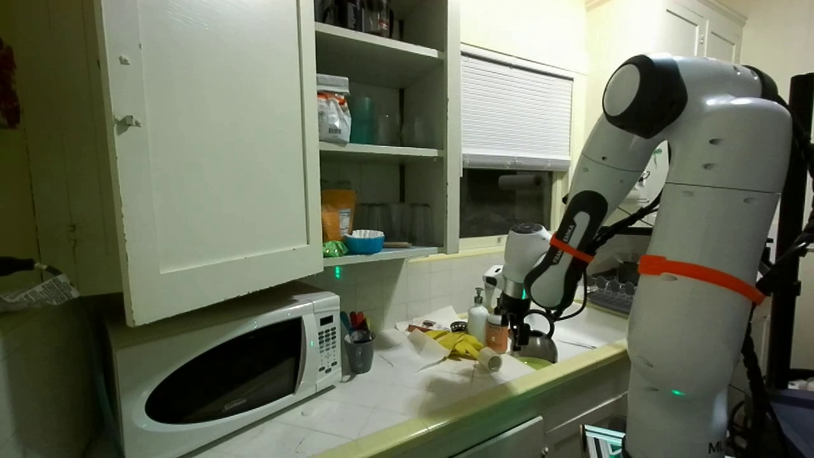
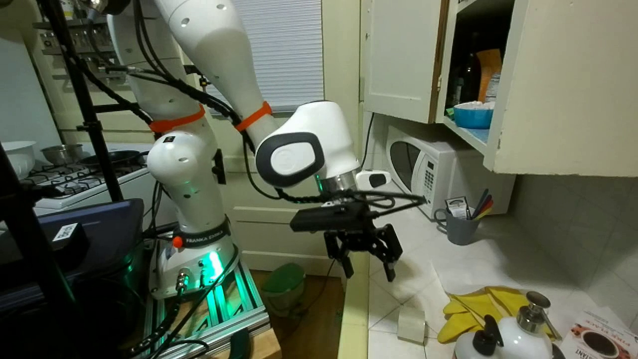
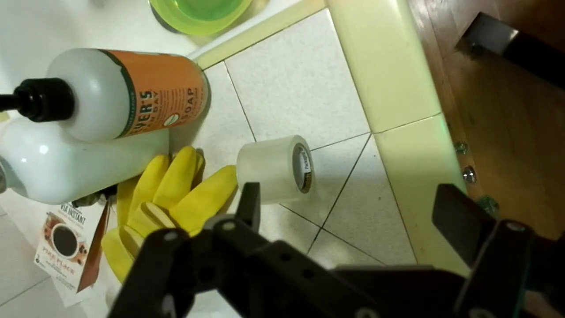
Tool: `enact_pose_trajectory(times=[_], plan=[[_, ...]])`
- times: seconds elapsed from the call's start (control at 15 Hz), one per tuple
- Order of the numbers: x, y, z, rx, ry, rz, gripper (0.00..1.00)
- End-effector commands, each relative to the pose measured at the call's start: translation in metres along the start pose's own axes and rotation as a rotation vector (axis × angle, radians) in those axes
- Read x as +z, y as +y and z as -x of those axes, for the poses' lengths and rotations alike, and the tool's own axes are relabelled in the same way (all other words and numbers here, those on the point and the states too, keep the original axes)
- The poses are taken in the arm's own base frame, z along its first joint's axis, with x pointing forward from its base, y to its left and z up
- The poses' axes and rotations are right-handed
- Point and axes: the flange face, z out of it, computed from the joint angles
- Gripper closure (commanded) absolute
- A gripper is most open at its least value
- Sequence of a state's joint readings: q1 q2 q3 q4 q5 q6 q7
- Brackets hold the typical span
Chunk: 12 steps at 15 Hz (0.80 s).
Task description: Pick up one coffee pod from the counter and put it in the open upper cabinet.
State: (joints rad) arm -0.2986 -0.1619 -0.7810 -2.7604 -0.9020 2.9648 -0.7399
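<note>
2 jaws spread apart above the counter (image 1: 375, 401)

The gripper (image 2: 369, 270) is pointed downward over the counter's front edge (image 3: 415, 176), its jaws parted — that edge and bare tile (image 3: 366, 198) are seen between them in the wrist view. Just beside a roll of clear tape (image 3: 269, 170), yellow gloves (image 3: 201, 201) are bunched, with 2 pump bottles (image 3: 163, 95) and a coffee box (image 3: 66, 240) placed near. In an exterior view, the upper cabinet (image 1: 453, 159) is seen with its door (image 1: 216, 146) standing wide; a blue bowl (image 1: 364, 243) and an orange bag (image 1: 338, 213) are set on its lowest visible shelf (image 1: 388, 256). Below the door, a white microwave (image 1: 229, 369) is seen. Where the coffee pod lies cannot be told.
</note>
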Motion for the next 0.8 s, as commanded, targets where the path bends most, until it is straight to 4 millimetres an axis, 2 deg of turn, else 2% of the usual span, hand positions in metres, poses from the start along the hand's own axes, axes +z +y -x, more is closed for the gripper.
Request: enact_pose_trajectory(times=[0.0, 0.2, 0.33, 0.6, 0.73], plan=[[0.01, -0.001, 0.008, 0.001, 0.001, -0.028, 0.0], [0.022, -0.002, 0.006, -0.035, -0.011, -0.054, 0.0], [0.031, 0.016, 0.01, -0.103, -0.048, 0.025, 0.0], [0.032, 0.059, 0.023, -0.208, -0.127, 0.146, 0.0], [0.031, 0.064, 0.017, -0.212, -0.153, 0.178, 0.0]])
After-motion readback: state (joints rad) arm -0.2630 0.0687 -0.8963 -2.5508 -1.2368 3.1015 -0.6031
